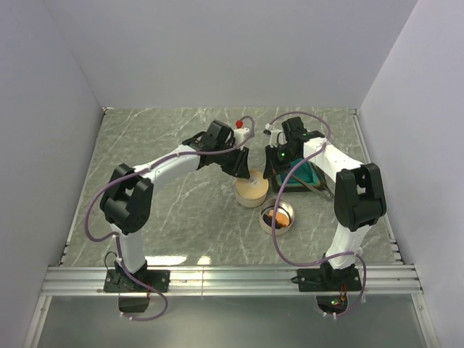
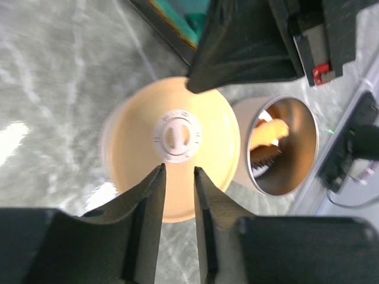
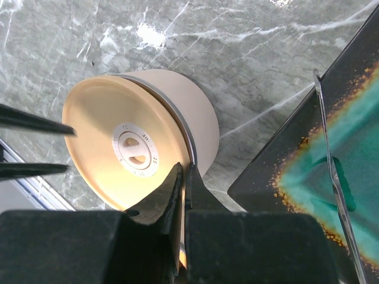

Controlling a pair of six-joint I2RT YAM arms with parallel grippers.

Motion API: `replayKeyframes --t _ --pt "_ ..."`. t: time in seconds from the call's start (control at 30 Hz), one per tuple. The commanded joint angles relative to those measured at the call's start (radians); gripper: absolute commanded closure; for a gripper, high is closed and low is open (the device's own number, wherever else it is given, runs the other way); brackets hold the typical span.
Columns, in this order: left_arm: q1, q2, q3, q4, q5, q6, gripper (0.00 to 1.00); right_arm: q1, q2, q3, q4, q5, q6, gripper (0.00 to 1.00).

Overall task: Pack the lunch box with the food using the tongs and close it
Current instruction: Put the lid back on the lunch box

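A grey-green marbled table (image 1: pixel 188 217) stands between plain white walls (image 1: pixel 217 51), and both arms bend in to its middle. From the left, the left gripper (image 2: pixel 179 170) hangs just over the near edge of a round cream container with a cream lid (image 2: pixel 133 139); its two black fingers stand a little apart, with only a narrow gap, and nothing is between them. In the middle of the lid sits a small white round valve (image 2: pixel 176 135). From the other side the right gripper (image 3: pixel 184 171) has its fingers pressed together, and the tips are at the rim of the same lid; if they pinch this rim I cannot tell. Just beside the container, to the right and nearer to the arm bases, is an open round steel tin (image 1: pixel 278 216), and an orange oval food piece (image 2: pixel 269 131) lies inside it. Further right is a square teal tray with dark rim (image 3: pixel 355 142), and the slim silver metal tongs (image 3: pixel 331 171) lie across this tray, not held
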Motion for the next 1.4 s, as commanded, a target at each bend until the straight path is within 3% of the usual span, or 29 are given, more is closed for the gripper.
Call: replayKeyframes --t 0.0,0.1,0.3,0.97,1.27,1.37 --pt "0.006 -0.081 0.005 -0.004 -0.134 0.021 0.67 0.008 0.004 0.006 -0.004 0.050 -0.009 1.00" --pt "0.005 -0.083 -0.004 -0.010 -0.173 0.040 0.65 0.014 0.001 0.003 -0.004 0.058 -0.010 1.00" --pt "-0.005 -0.059 -0.013 0.030 -0.044 0.019 0.71 0.023 0.001 -0.015 0.006 0.070 -0.007 1.00" --pt "-0.026 0.126 -0.061 0.004 -0.133 -0.079 0.74 0.049 0.053 -0.026 -0.017 0.127 0.002 1.00" --pt "-0.028 0.092 -0.121 0.009 -0.171 -0.053 0.75 0.058 0.056 -0.092 0.021 0.180 0.011 0.84" --pt "-0.029 0.063 -0.156 0.036 -0.155 -0.051 0.75 0.060 0.058 -0.109 0.039 0.194 0.017 0.72"
